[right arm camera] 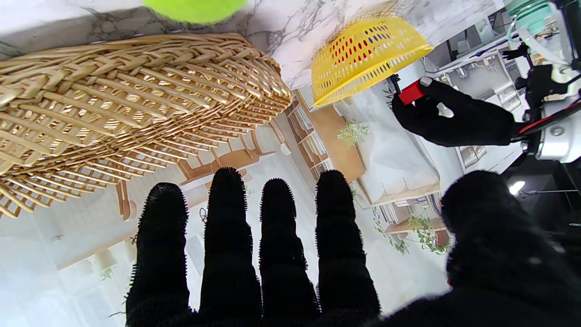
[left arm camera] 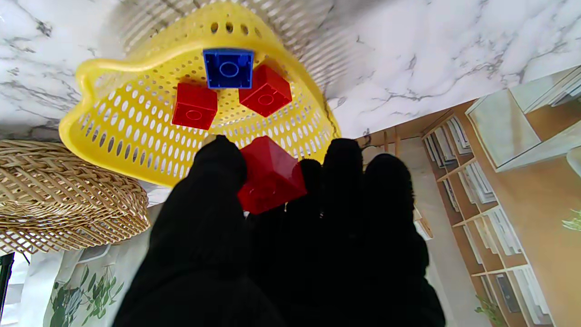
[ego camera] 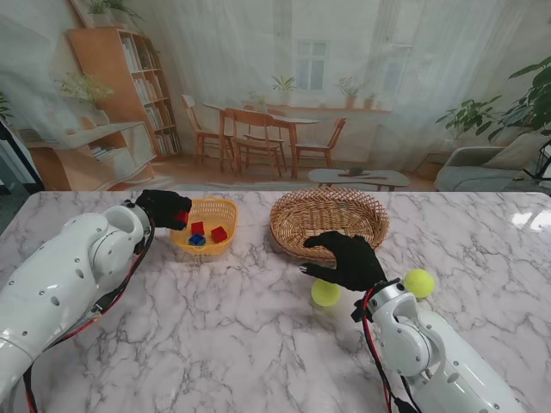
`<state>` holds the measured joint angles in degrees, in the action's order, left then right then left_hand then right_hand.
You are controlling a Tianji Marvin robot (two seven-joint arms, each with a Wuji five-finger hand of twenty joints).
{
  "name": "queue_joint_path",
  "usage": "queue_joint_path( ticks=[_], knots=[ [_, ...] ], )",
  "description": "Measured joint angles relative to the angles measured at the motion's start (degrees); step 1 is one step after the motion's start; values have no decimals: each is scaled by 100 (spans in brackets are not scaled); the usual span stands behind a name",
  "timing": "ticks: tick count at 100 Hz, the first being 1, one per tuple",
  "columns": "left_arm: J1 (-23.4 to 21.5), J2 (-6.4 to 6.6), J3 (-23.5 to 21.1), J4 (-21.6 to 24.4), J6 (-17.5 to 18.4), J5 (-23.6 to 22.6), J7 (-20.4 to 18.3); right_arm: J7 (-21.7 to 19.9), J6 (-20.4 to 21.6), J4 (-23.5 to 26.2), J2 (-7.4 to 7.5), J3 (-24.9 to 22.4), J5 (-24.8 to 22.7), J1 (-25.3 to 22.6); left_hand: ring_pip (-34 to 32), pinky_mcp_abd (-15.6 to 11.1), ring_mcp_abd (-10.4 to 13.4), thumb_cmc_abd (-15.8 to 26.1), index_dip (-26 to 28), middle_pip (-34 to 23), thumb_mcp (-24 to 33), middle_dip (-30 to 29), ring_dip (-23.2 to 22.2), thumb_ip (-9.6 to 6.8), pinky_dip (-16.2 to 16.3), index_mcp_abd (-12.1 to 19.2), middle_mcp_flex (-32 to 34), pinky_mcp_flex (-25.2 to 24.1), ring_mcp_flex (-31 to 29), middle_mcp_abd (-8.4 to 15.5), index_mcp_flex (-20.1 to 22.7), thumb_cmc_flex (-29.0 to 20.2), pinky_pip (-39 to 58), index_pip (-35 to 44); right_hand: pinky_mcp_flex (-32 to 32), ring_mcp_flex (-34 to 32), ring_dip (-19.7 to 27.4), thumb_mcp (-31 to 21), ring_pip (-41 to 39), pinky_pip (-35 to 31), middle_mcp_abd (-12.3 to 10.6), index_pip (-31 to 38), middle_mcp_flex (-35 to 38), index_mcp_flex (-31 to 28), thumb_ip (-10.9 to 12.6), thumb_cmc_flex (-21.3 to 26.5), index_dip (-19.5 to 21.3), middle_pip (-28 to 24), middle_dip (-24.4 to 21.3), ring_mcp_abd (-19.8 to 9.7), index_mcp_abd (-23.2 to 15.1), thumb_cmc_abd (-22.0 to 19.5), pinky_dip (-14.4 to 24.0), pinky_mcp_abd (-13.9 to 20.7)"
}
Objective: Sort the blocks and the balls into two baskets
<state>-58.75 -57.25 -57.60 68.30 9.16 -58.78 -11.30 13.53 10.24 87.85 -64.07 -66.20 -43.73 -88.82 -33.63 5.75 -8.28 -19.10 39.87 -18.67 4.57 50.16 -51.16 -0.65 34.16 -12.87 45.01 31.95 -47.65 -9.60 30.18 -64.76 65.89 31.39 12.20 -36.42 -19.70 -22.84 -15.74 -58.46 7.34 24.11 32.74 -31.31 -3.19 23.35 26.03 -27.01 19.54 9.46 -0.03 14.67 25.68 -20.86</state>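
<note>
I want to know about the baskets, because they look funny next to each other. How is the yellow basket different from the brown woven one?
The yellow basket is plastic with little holes; the woven basket is tan wicker. The yellow basket looks smaller, the woven basket wider. The yellow basket holds two red blocks and a blue one; the woven basket looks empty. The yellow basket sits on my left, the woven basket to its right. Both stand upright on the marble table.
</note>
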Motion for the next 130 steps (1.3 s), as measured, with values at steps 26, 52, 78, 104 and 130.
queue_joint_path(
  ticks=[26, 52, 78, 104, 130],
  knots=[
    [413, -110, 694, -288, -262, 515, 188, 12, 3, -9, 0, -2, -3, 1, 0, -14, 1, 76, -9, -74, -17, -73, 0, 0, 0, 102, -180, -121, 117, 31, -146, -2, 0, 32, 0, 0, 0, 0, 0, 0, 0, 0, 0, 0, 0, 0, 0, 0, 0, 0, 0, 0, 0, 0],
    [656, -243, 1102, -570, -375, 751, 267, 5, 6, -26, 0, 1, -4, 11, 274, -44, -28, 551, -192, -587, -158, -1425, 231, 0, 1, 136, -815, -499, 577, 59, -222, 349, -387, -237, 0, 0, 0, 0, 0, 0, 0, 0, 0, 0, 0, 0, 0, 0, 0, 0, 0, 0, 0, 0],
    [658, -247, 1047, -631, -291, 683, 230, 17, 7, -33, 0, -1, -6, 14, 1587, -34, -232, 954, -1320, 708, -455, -3061, 1816, -1, -528, 184, -2024, -1631, 1839, -71, -419, 1215, -1716, -1640, 0, 0, 0, 0, 0, 0, 0, 0, 0, 0, 0, 0, 0, 0, 0, 0, 0, 0, 0, 0],
    [85, -185, 118, -66, 136, 13, 221, 16, 7, -40, 0, -12, -12, 15, 1711, 227, -290, 1268, -1414, 870, -430, -3227, 2105, -1, -635, 195, -2230, -2109, 2122, -71, -712, 1570, -1899, -2064, 0, 0, 0, 0, 0, 0, 0, 0, 0, 0, 0, 0, 0, 0, 0, 0, 0, 0, 0, 0],
    [-930, -131, -1123, 1272, 703, -409, 95, 64, 16, -29, -5, -83, -15, -21, 1711, 507, -331, 1476, -1292, 930, -460, -3227, 2152, -1, -635, 237, -2216, -2170, 2121, -73, -324, 1623, -1899, -1966, 0, 0, 0, 0, 0, 0, 0, 0, 0, 0, 0, 0, 0, 0, 0, 0, 0, 0, 0, 0]
  ],
)
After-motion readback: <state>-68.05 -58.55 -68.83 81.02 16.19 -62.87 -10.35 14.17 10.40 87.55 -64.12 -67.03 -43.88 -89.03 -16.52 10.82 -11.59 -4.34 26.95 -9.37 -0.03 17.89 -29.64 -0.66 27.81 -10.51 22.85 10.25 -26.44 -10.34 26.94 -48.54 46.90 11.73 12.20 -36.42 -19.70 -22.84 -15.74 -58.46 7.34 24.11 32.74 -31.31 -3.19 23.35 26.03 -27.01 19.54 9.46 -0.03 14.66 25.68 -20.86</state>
